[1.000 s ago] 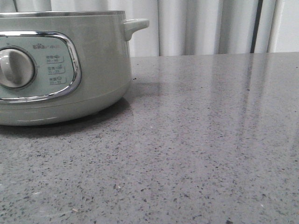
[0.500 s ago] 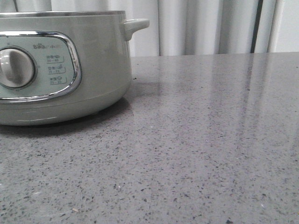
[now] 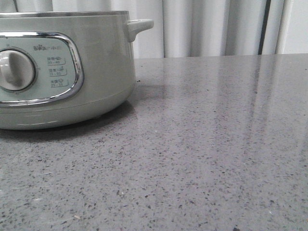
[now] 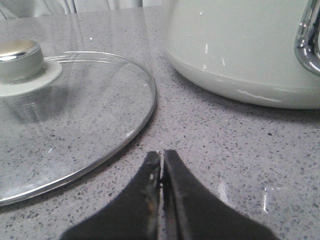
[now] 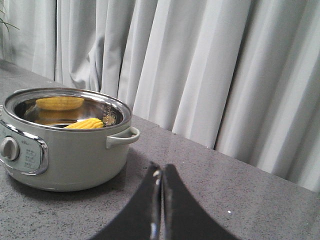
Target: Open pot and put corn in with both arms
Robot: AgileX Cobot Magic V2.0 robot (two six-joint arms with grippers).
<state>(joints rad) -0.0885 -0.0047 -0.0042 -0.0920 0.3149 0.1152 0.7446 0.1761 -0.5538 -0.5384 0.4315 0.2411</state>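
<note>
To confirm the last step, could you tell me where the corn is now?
In the right wrist view, the corn lies inside the open pot, against its near wall, just behind the metal rim.

Glossy speckled stone table (image 3: 216, 144), glass lid (image 4: 75, 125)

Front view sits low at counter (image 3: 207, 144) level, close to the pot (image 3: 96, 67); left wrist view hovers just above the counter between pot and lid (image 4: 75, 115); right wrist view looks from farther back, sharing the pot.
</note>
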